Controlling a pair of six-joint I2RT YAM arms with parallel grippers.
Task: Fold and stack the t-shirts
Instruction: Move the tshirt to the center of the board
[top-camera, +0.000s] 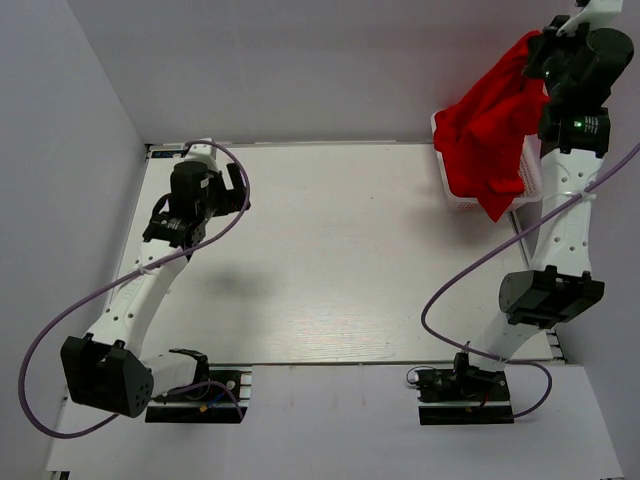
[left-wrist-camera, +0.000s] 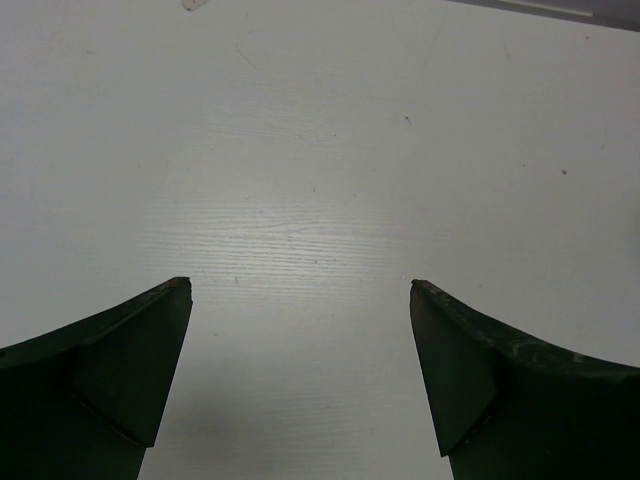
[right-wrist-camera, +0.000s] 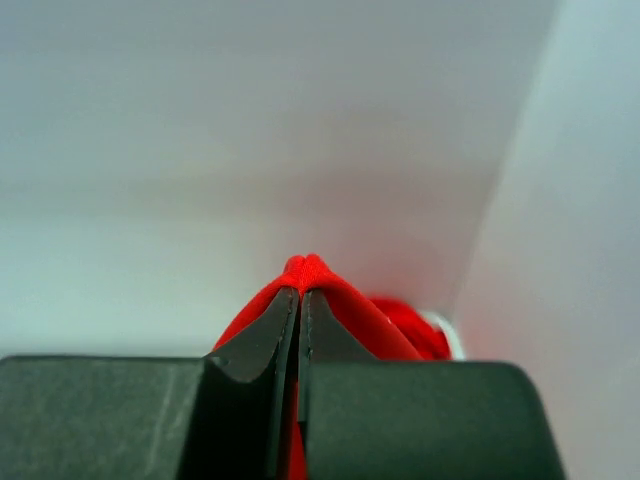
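The right gripper (top-camera: 537, 42) is high at the far right corner of the scene, its jaws pressed together on a fold of a red t-shirt (top-camera: 488, 135); in the right wrist view the two dark fingers (right-wrist-camera: 260, 340) meet almost flush and a small ridge of red cloth (right-wrist-camera: 308, 268) pokes out above their tips. From that pinch the shirt hangs down in a loose bunch, spreading over the white slotted basket (top-camera: 531, 178) that sits at the far right edge of the table (top-camera: 340, 280), with its lowest corner trailing over the basket's near rim. More red fabric (right-wrist-camera: 405, 335) shows below and to the right of the fingers in the wrist view, beside a sliver of white rim, but whether this is the same shirt or another lying in the basket cannot be told. The left gripper (top-camera: 236, 188) is over the far left part of the table, well apart from the shirt and the basket, with its jaws spread wide and nothing between them; its own camera shows the two dark fingertips (left-wrist-camera: 150, 340) standing far apart above bare pale wood-grain tabletop (left-wrist-camera: 320, 150). A purple cable (top-camera: 60, 330) loops along each arm
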